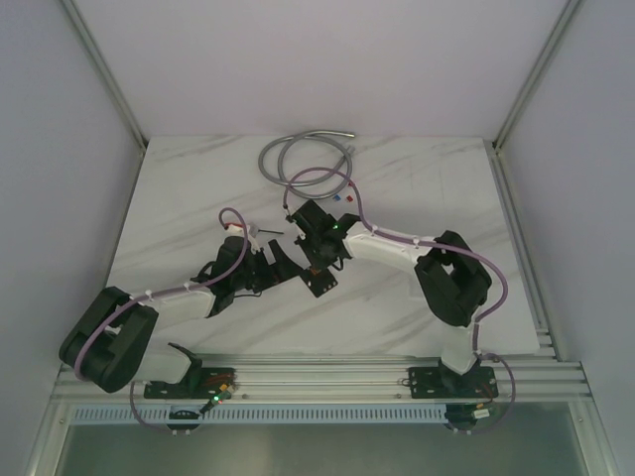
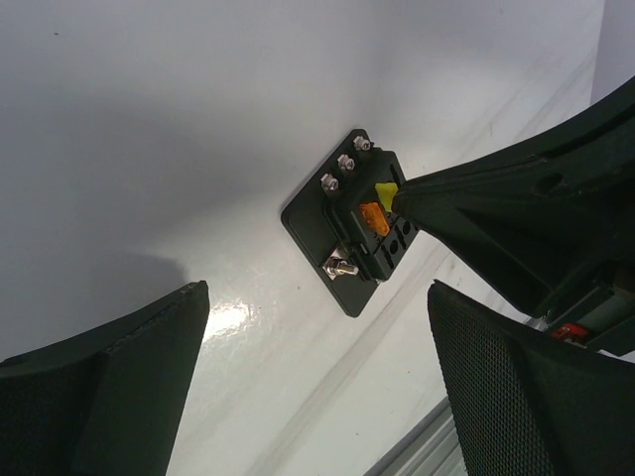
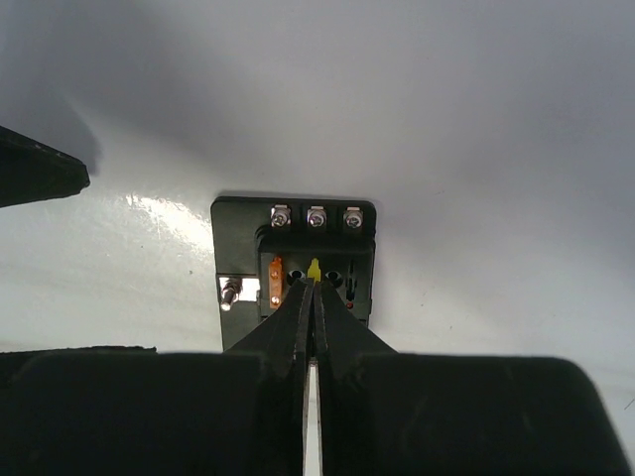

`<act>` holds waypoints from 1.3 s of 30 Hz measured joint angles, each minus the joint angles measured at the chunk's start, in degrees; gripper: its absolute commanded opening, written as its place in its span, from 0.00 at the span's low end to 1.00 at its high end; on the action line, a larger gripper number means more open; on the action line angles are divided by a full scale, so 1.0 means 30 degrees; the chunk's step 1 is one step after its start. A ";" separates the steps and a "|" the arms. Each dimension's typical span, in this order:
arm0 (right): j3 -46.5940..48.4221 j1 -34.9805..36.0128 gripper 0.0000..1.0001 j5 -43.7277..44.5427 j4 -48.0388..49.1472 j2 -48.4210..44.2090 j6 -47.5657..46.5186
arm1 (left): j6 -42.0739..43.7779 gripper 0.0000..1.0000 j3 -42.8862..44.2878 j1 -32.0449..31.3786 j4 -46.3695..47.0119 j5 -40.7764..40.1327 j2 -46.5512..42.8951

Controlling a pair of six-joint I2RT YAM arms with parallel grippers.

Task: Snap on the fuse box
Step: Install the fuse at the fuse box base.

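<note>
Fuse box lies flat at mid-counter on a black rectangular base plate. White marbled counter is bare on the near side of the fuse box. A grey coiled hose lies well beyond it, near the far edge.

Right gripper: tips pressed together against the yellow fuse in the fuse box. Whether they pinch it I cannot tell. Its body covers the far part of the fuse box.

Left gripper: beside the fuse box, jaws wide apart, nothing between them, mesh-textured pads.

From above, the right wrist hides part of the fuse box.

Matte black plastic. Orange fuse sits just beside the yellow fuse. Three bright screw heads line the near right edge, and a metal stud stands on the plate.
</note>
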 measured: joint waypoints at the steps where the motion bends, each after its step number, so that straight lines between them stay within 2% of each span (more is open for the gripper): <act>1: 0.0175 0.0000 0.00 0.0044 -0.0189 0.0124 0.0044 | -0.0007 1.00 0.0000 0.0000 0.0029 0.0000 0.0044; 14: 0.2251 -0.0044 0.00 0.0678 -0.2339 0.1756 0.1144 | -0.0146 1.00 0.0000 0.0000 0.0073 0.0000 0.0277; 25: 0.2710 0.0044 0.00 0.0998 -0.2681 0.1923 0.1428 | -0.0211 1.00 0.0000 0.0000 0.0066 0.0000 0.0160; 33: 0.1712 -0.0015 0.18 0.0940 -0.2018 0.0889 0.1435 | -0.0197 1.00 0.0000 0.0000 -0.0197 -0.0255 -0.1428; 39: 0.1683 -0.0124 0.36 0.1013 -0.2419 -0.0197 0.1348 | -0.0124 1.00 0.0000 0.0000 -0.0612 -0.0721 -0.2157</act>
